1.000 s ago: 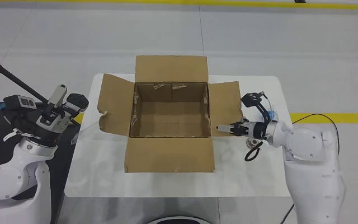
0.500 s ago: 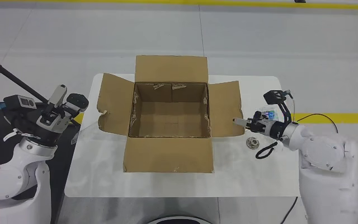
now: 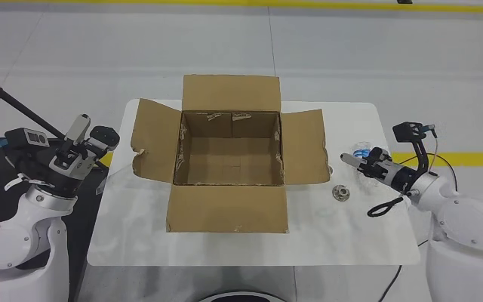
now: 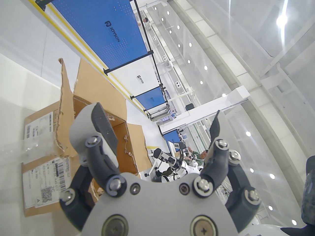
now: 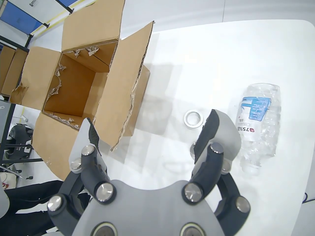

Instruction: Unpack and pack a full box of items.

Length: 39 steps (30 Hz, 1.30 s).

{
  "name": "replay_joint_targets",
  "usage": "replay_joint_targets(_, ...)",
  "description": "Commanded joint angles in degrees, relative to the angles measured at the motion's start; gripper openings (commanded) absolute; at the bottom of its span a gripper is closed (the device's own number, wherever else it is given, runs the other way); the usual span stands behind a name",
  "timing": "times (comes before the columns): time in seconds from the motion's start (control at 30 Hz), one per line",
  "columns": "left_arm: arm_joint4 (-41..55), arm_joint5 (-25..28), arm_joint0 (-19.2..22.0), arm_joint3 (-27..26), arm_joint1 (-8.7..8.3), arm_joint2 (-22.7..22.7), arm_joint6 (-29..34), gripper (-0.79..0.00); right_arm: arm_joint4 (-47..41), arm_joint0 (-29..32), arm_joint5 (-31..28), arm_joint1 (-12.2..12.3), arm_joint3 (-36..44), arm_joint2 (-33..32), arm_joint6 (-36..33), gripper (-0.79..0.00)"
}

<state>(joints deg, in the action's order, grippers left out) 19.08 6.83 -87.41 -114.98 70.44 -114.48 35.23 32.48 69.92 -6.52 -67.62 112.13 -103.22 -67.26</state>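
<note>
The open cardboard box (image 3: 226, 210), its 4 flaps spread, stands on the white table (image 3: 226, 249) ahead of the right gripper (image 5: 151, 121), whose fingers are spread and hold nothing. A clear plastic bottle (image 5: 260, 124) lies just beside that gripper, with a metal ring (image 5: 194, 119) near its fingertips. The left gripper (image 4: 157, 111), fingers also spread wide, sits beyond the box's opposite side.

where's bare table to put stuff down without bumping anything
Widest bare patch: the table strip between the box near flap and the table's near edge. The box floor is bare too. Crowded on the right: ring, bottle and right gripper cluster beside the right flap.
</note>
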Motion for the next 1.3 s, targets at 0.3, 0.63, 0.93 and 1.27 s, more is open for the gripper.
replay_joint_targets(0.3, 0.0, 0.0, 0.0, 0.0, 0.0, 0.0, 0.0, 0.0, 5.78, 1.96, -0.82, 0.95, 0.72, 1.47, -3.29, 0.0)
replay_joint_targets(0.63, 0.0, 0.0, 0.0, 0.0, 0.0, 0.0, 0.0, 0.0, 12.0, 3.24, -0.57, 2.41, -1.42, 3.48, -11.56, -0.095)
replay_joint_targets(0.93, 0.0, 0.0, 0.0, 0.0, 0.0, 0.0, 0.0, 0.0, 23.08, -0.67, 7.14, 2.68, -5.42, 11.87, -13.54, -0.339)
replay_joint_targets(1.27, 0.0, 0.0, 0.0, 0.0, 0.0, 0.0, 0.0, 0.0, 27.65, -7.08, 11.94, 2.46, -13.2, 18.54, -15.15, -0.4)
